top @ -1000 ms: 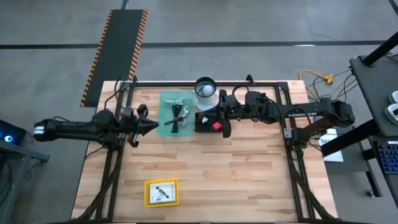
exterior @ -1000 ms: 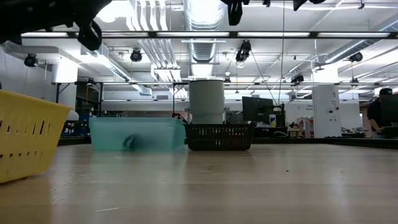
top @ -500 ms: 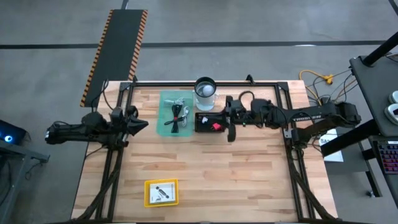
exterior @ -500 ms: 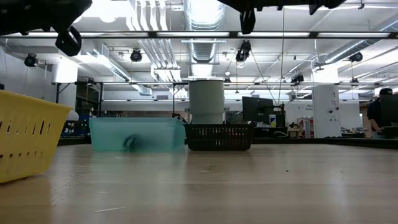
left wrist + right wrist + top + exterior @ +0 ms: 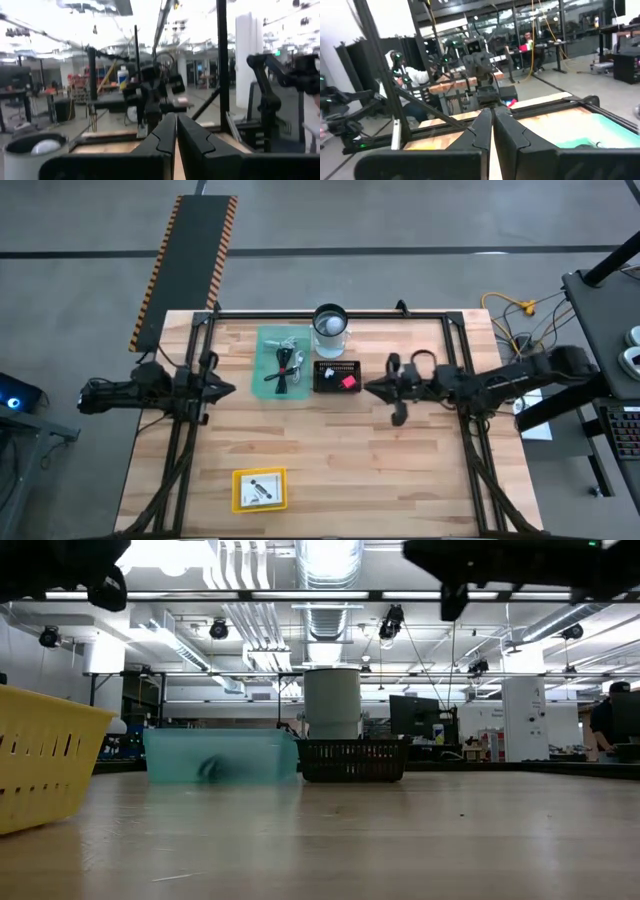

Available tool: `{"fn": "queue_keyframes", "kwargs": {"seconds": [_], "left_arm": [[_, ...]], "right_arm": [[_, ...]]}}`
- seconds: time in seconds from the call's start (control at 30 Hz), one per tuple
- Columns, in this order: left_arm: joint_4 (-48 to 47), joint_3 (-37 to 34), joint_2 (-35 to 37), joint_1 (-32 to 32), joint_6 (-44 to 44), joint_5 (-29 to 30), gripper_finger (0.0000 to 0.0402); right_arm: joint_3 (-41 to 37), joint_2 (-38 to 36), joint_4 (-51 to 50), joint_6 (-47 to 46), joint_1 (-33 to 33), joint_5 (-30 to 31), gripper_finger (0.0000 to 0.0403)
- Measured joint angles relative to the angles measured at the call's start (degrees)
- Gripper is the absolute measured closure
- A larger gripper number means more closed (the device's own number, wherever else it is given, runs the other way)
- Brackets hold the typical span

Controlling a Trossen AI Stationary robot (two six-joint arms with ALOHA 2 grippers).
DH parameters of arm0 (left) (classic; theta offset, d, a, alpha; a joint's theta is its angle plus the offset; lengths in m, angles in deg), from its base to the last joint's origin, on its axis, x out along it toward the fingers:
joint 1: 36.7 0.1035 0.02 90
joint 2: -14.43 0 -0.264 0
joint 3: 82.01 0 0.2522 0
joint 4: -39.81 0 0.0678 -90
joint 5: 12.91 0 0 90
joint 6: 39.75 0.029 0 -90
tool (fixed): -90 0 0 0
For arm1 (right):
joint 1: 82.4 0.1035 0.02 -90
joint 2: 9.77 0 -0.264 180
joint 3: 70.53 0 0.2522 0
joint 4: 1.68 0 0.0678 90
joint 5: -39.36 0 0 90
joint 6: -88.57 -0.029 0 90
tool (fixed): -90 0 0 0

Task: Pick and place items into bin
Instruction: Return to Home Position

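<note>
A teal tray at the table's far side holds thin coiled cables, black and grey. Beside it a black mesh basket holds a small red thing and a white one. A yellow bin near the near edge has small dark and white items in it. My left gripper hovers shut at the table's left edge, left of the tray. My right gripper hovers shut, right of the basket. Both wrist views show the fingers closed with nothing between them.
A white cylinder with a white ball inside stands behind the basket. In the low view the yellow bin, teal tray and black basket rest on the wood, with both arms high above. Bare wood fills the table's middle and right.
My right gripper has drawn back from above the black basket toward the table's right edge. My left gripper has pulled back from beside the teal tray toward the left edge. Nothing on the table has moved.
</note>
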Motion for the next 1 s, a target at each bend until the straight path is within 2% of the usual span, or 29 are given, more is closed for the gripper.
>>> {"fn": "queue_keyframes", "kwargs": {"seconds": [0.23,0.4,0.57,0.7,0.87,0.97,1.0], "left_arm": [[-2.64,-0.02,0.37,0.04,-0.77,-0.21,0.0401],[-5.42,-0.02,0.38,0.0,-3.38,-1.94,0.0401],[-9.88,-1.04,0.42,0.0,-8.13,-4.85,0.0401],[-5.56,-3.93,0.42,0.0,-8.17,-3.5,0.0401],[3.82,-9.76,0.41,0.02,-7.96,-1.43,0.0401],[4.03,-9.66,0.06,0.07,-6.44,2.04,0.0401],[4.42,-9.68,-0.02,0.07,-6.36,2.35,0.0401]], "right_arm": [[-10.11,-17.6,-0.77,-0.15,0.02,-0.06,0.0394],[-13.43,-27.35,-9.64,-3.05,0.04,-0.57,0.0394],[-13.65,-33.47,-18.0,-1.04,0.04,-2.35,0.0394],[-14.58,-37.02,-19.03,3.24,0.04,-2.38,0.0394],[-19.35,-41.27,-16.96,2.62,0.04,-2.2,0.0394],[-23.5,-42.95,-11.37,0.36,0.04,-0.53,0.0394],[-23.37,-43.46,-12.26,-0.36,-0.03,0.65,0.0394]]}}
